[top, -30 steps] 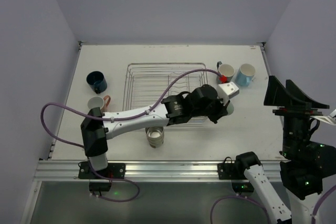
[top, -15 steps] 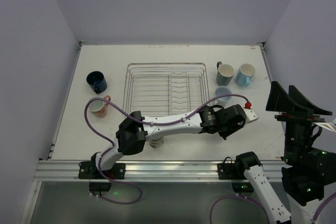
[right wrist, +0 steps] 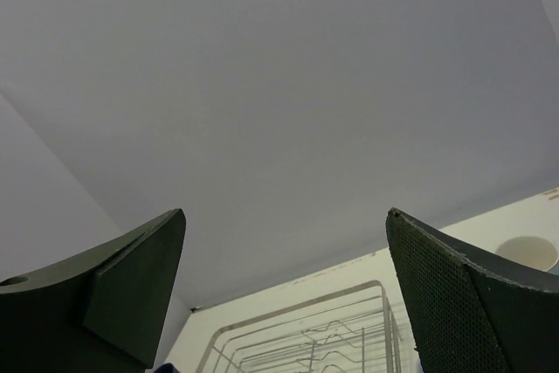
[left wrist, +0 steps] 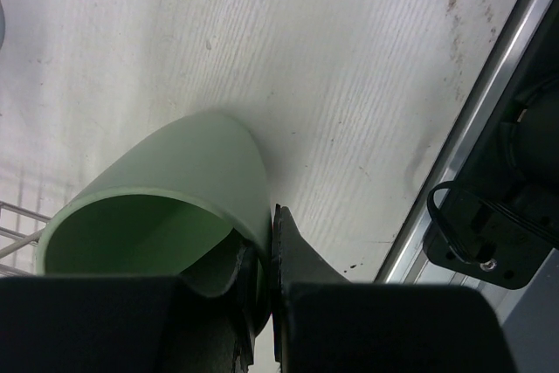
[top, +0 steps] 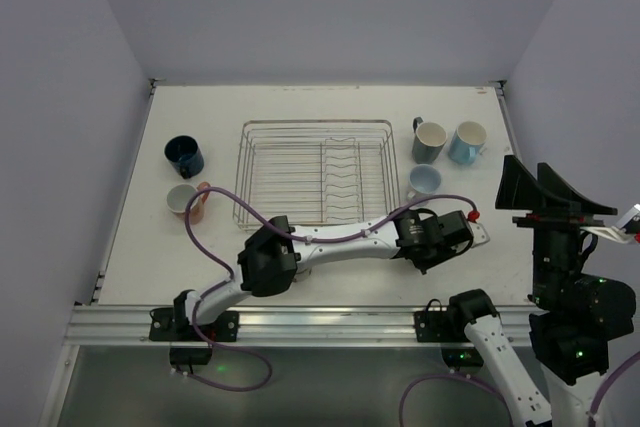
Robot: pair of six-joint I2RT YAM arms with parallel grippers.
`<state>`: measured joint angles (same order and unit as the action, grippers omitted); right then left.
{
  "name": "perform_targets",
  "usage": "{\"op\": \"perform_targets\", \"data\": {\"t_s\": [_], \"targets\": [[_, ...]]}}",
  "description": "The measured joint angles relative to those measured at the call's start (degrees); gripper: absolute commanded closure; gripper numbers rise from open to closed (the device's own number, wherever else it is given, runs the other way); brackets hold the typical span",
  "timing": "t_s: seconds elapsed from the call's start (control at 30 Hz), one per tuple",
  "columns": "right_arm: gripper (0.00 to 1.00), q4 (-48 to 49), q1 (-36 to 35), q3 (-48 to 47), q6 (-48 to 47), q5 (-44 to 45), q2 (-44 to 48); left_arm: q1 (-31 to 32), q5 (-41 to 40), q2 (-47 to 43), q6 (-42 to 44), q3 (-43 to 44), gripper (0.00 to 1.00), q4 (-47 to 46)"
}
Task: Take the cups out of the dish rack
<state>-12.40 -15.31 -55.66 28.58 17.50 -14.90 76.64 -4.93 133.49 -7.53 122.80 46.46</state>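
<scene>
The left claw [left wrist: 262,259] is pinching the wall of the mint green cup [left wrist: 166,189] at its rim, with one finger [left wrist: 301,255] outside and the other inside. The cup is tipped, its mouth toward the wrist camera, and sits low over the surface [left wrist: 306,50]. Whether it touches the surface cannot be told. It is outside the dish rack [top: 315,169], off the rack's near right corner, toward the near edge of the surface. In the top view the left arm [top: 340,238] reaches across in front of the rack and hides this cup.

The right claw [right wrist: 284,216] is spread wide with nothing between its fingers, raised above the right edge of the surface.

Other cups stand mouths up on the surface, outside the rack:
- The navy cup [top: 184,155] and the salmon pink cup [top: 186,200] are near the left edge.
- The dark grey mug [top: 429,139] and the light blue mug [top: 467,142] stand side by side toward the far right corner.
- The pale blue cup [top: 424,181] is just beside the rack's right side
</scene>
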Motion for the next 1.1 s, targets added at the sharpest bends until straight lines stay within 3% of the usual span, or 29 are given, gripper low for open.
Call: {"op": "perform_targets", "data": {"t_s": [0.2, 0.47, 0.83, 1.1], "targets": [[0.01, 0.04, 0.00, 1.38, 0.59, -0.66, -0.22, 0.00, -0.22, 0.68, 0.57, 0.20, 0.94, 0.81], [0.01, 0.33, 0.00, 1.68, 0.76, -0.72, -0.22, 0.00, -1.05, 0.68, 0.92, 0.22, 0.57, 0.72], [0.01, 0.42, 0.00, 1.77, 0.76, -1.36, -0.44, -0.52, -3.63, -0.07, -0.37, -0.15, 0.34, -2.38], [0.01, -0.50, 0.00, 0.04, 0.72, -3.04, -1.44, -2.03, -6.93, -8.39, -1.66, -5.03, 0.10, -9.22]]}}
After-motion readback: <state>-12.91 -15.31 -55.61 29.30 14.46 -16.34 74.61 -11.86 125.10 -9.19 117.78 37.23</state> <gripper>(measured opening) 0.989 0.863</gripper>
